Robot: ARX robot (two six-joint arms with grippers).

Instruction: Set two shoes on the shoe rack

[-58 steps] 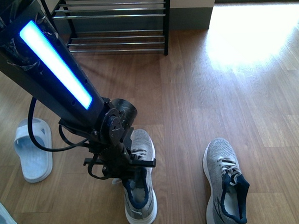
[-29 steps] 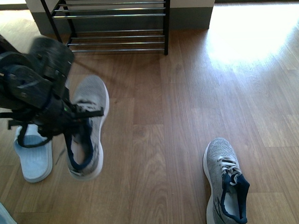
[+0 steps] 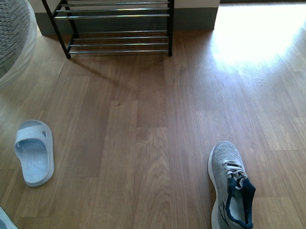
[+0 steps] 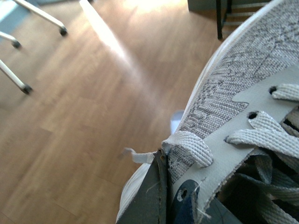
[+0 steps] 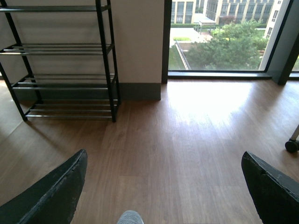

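One grey sneaker hangs in the air with my left gripper shut on its tongue and lace edge; the dark fingers pinch the knit. In the front view only its blurred toe shows, at the top left corner. The other grey sneaker lies on the wood floor at the lower right, toe pointing away; its toe peeks into the right wrist view. My right gripper hovers open above the floor, holding nothing. The black shoe rack stands against the far wall, its silver bars bare.
A white slide sandal lies on the floor at the left, and another pale object sits at the bottom left corner. Wheeled legs stand off to one side, with a caster near the window.
My left arm has lifted the gripped sneaker up and to the left, from mid-floor almost out of the front view. The other sneaker and the slide have not moved.
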